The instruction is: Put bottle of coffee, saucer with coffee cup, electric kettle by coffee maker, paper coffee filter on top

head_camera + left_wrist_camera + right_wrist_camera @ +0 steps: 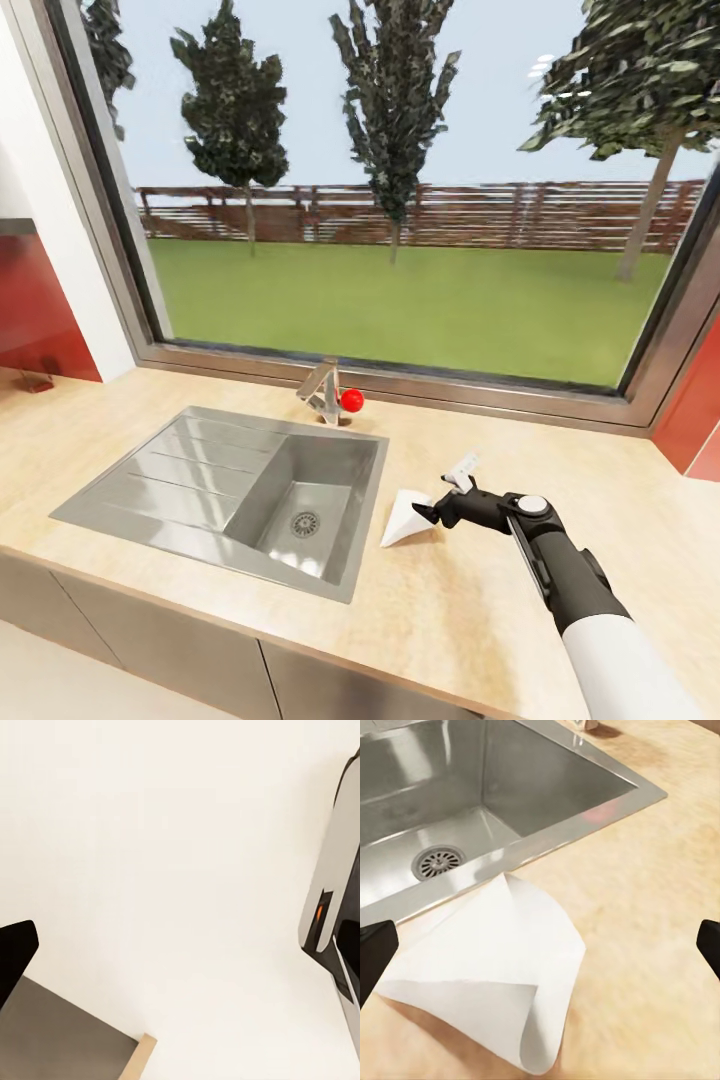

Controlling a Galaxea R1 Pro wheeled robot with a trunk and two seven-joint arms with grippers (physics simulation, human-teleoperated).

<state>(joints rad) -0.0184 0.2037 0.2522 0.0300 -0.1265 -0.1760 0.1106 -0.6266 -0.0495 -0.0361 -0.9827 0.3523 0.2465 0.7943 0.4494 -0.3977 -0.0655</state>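
Note:
The paper coffee filter (405, 518), a white cone, lies flat on the light tan kitchen countertop (480, 620) just right of the sink. In the right wrist view the paper coffee filter (502, 967) has its curved rim lifted a little. My right gripper (445, 490) hovers open at the filter's right edge, one finger on each side of it. The right wrist view shows the right gripper (540, 949) with its fingertips (375, 952) far apart and the filter lying between and below them. My left gripper (180, 949) hangs open over pale floor beside a grey cabinet front.
A steel sink (200, 480) with a drainboard is set into the counter left of the filter. A faucet (322, 392) with a red knob (351, 400) stands behind it. A large window (400, 200) runs along the back, with red wall panels (40, 300) at both ends.

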